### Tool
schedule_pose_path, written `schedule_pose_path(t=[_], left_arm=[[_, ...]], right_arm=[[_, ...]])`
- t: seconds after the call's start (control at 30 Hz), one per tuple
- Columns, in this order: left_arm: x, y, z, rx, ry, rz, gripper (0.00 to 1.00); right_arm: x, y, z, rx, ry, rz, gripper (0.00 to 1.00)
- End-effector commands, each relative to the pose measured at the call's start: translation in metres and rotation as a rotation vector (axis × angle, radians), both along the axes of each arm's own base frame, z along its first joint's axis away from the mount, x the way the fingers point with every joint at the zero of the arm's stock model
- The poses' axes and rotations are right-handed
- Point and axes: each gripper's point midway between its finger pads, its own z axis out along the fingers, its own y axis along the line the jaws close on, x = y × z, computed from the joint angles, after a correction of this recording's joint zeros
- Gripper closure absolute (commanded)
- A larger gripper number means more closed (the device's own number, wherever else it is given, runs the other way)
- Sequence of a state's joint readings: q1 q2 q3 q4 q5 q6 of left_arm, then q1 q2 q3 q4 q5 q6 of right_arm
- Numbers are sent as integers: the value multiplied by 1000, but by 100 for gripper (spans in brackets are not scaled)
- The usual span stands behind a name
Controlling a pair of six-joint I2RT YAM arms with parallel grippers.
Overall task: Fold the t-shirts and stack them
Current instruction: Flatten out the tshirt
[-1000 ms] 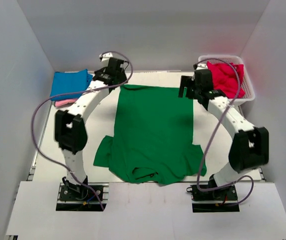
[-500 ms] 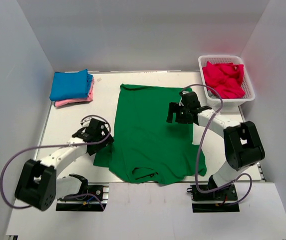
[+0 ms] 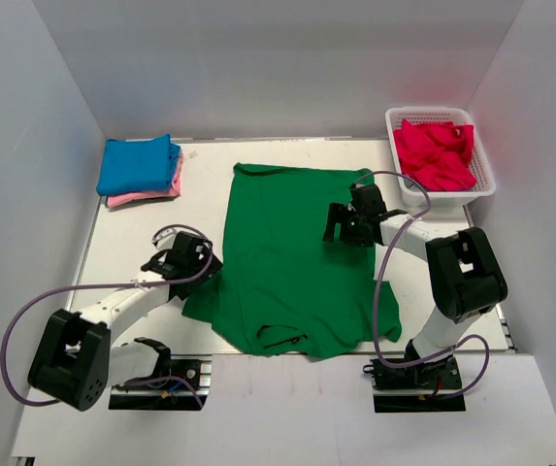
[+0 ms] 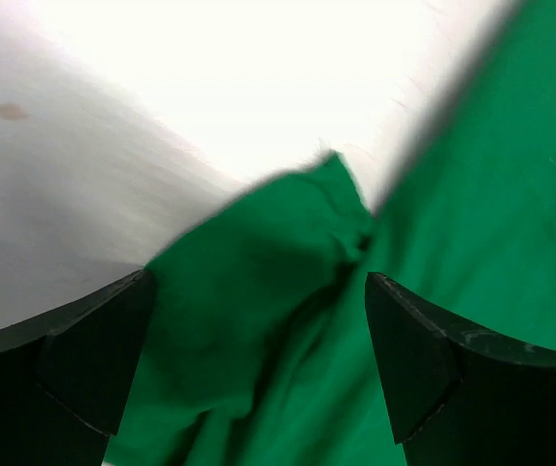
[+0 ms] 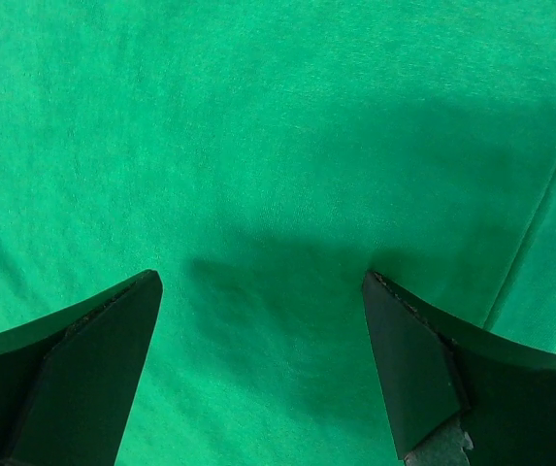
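Note:
A large dark green t-shirt (image 3: 292, 257) lies spread flat mid-table, collar toward the near edge. My left gripper (image 3: 200, 267) is open, low over the shirt's left sleeve (image 4: 248, 291), which lies crumpled between its fingers. My right gripper (image 3: 341, 225) is open, low over the shirt's right side (image 5: 258, 194), with flat cloth between its fingers. A folded blue shirt (image 3: 139, 163) rests on a folded pink shirt (image 3: 142, 196) at the back left. A red shirt (image 3: 436, 152) lies bunched in the basket.
A white lattice basket (image 3: 486, 184) stands at the back right corner. White walls enclose the table (image 3: 132, 238) on three sides. Both arms' cables loop above the table surface.
Both arms have come down from the shirt's far corners toward its middle. The left gripper now sits at the left sleeve, the right over the right side. Little changed in the last half second.

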State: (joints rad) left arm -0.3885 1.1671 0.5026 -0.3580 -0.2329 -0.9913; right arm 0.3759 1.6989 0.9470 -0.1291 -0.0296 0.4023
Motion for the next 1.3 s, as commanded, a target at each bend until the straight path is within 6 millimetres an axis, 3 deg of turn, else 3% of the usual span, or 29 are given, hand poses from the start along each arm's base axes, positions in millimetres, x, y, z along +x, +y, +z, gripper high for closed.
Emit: schedule_pose_path(t=[0.0, 0.07, 0.1, 0.27, 0.37, 0.4, 0.53, 0.67, 0.73, 0.83, 0.87, 0.9, 1.0, 1.13, 1.2, 1.27], left_arm=[[-41, 40, -25, 163, 227, 176, 0], [-52, 58, -22, 241, 299, 268, 0], [-72, 68, -27, 293, 392, 328, 0], [-79, 84, -26, 340, 417, 427, 0], [-64, 82, -13, 320, 369, 431, 0], [-49, 84, 1, 331, 313, 444, 0], [-27, 95, 35, 388, 236, 482, 0], [4, 84, 69, 355, 157, 429, 0], [5, 69, 73, 315, 154, 326, 0], [10, 30, 60, 147, 147, 148, 0], [-2, 23, 41, 127, 175, 93, 0], [4, -1, 37, 32, 139, 6, 0], [-14, -28, 6, -83, 188, -81, 0], [-20, -33, -16, -60, 264, -89, 0], [-24, -22, -34, 18, 344, -61, 0], [-8, -10, -33, 82, 353, -2, 0]], right_arm=[[-13, -18, -21, -60, 67, -67, 10], [-17, -23, -20, -73, 74, -84, 10], [-17, -29, -22, -97, 72, -100, 10], [-21, -42, -21, -129, 62, -137, 10], [-18, -36, -15, -110, 36, -114, 10], [-17, -34, -12, -105, 25, -102, 10], [-12, -35, -6, -106, 8, -96, 10], [-2, -21, 12, -66, -37, -45, 10], [8, -15, 25, -44, -70, -30, 10], [18, -9, 38, -22, -97, -16, 10], [20, -8, 39, -20, -96, -18, 10], [22, -9, 40, -24, -99, -21, 10], [34, -4, 43, -15, -97, -29, 10], [44, -3, 28, -20, -53, -44, 10], [43, -5, 14, -32, -20, -49, 10], [37, -11, 3, -41, 12, -63, 10]])
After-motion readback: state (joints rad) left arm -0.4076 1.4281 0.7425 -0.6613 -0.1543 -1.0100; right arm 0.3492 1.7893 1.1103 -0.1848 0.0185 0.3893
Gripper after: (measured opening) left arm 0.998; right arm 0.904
